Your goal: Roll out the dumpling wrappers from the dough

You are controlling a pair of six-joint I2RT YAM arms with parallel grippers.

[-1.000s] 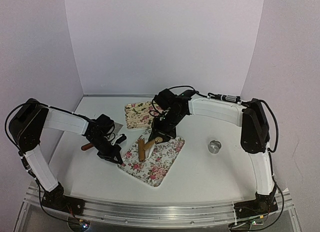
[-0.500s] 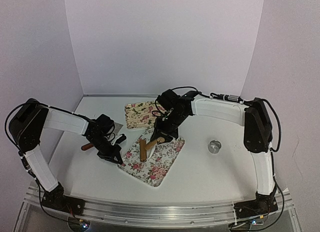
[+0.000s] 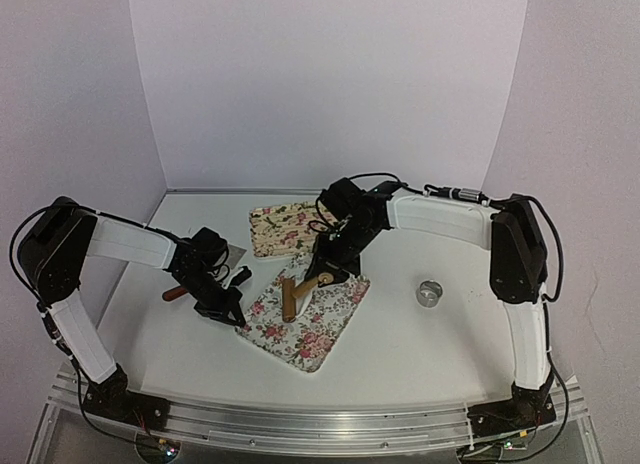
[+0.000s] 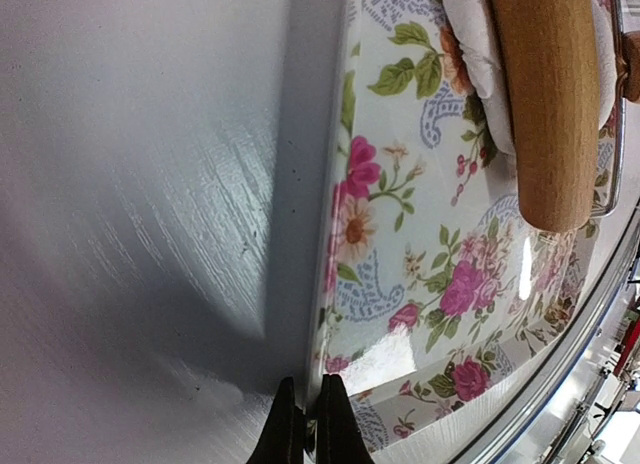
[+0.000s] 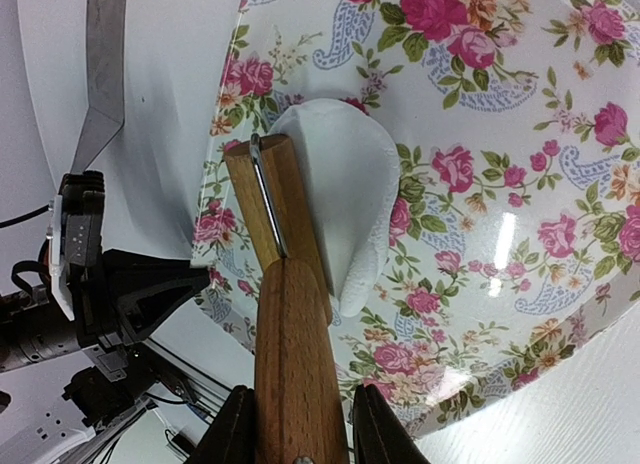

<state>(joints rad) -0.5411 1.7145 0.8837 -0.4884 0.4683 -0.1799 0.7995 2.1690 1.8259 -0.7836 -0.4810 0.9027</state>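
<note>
Left gripper (image 4: 310,429): closed right down on the rim of the near floral tray (image 4: 420,284) at its left corner, fingertips pinching the thin edge.
Reason for that hold: probably to anchor the tray, so it does not slide on the table (image 3: 420,354) when the pin pushes across it.
Right gripper (image 5: 300,429): jaws part-way apart, clamped on the wooden handle of the rolling pin (image 5: 285,334) with a finger on each side.
Reason for that hold: gripping the handle leaves the roller free to bear down on the dough.
Dough (image 5: 345,184): a white flattened oval on the far-left part of the near tray, under the roller and showing beside it.
Dough axis: in the right wrist view the oval is longer along the roller than across it.
Pin axis: seen from overhead, the roller runs roughly near-to-far with a slight slant, its blunt end toward the near edge. The handle angles off to the far right into the gripper.
Stage: rolling looks part done. The patch is not round yet.
Set aside: the far floral tray (image 3: 275,229) sits behind, and the metal ring (image 3: 430,292) is well to the right.
</note>
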